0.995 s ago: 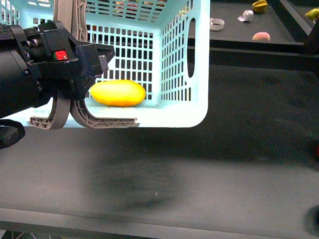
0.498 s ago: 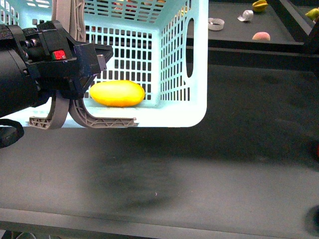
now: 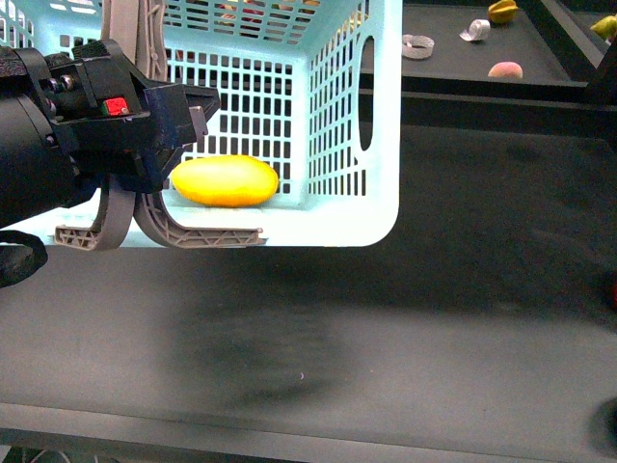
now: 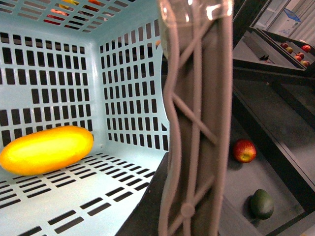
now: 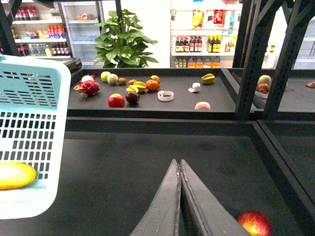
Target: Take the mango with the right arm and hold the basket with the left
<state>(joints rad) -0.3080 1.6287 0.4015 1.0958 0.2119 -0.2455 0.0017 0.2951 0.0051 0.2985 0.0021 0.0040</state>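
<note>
The yellow mango (image 3: 224,181) lies on the floor of the light blue slatted basket (image 3: 384,116), near its front wall. My left gripper (image 3: 186,112), black with a small red mark, is shut on the basket's grey handle (image 3: 120,217) and holds the basket off the dark table. In the left wrist view the handle (image 4: 197,123) runs straight through the jaws, with the mango (image 4: 47,150) lying inside the basket (image 4: 128,88). My right gripper (image 5: 179,164) is shut and empty over the dark table, apart from the basket (image 5: 34,123) and the mango (image 5: 15,175).
A red apple (image 5: 253,223) lies on the table close to my right gripper. A dark green fruit (image 4: 262,203) sits on the same table. The back shelf (image 5: 147,101) carries several fruits and a roll of tape (image 5: 165,95). Black frame posts (image 5: 251,59) stand at the right.
The basket with the mango has drifted very slightly to the left. My left gripper's hold on the handle is unchanged.
</note>
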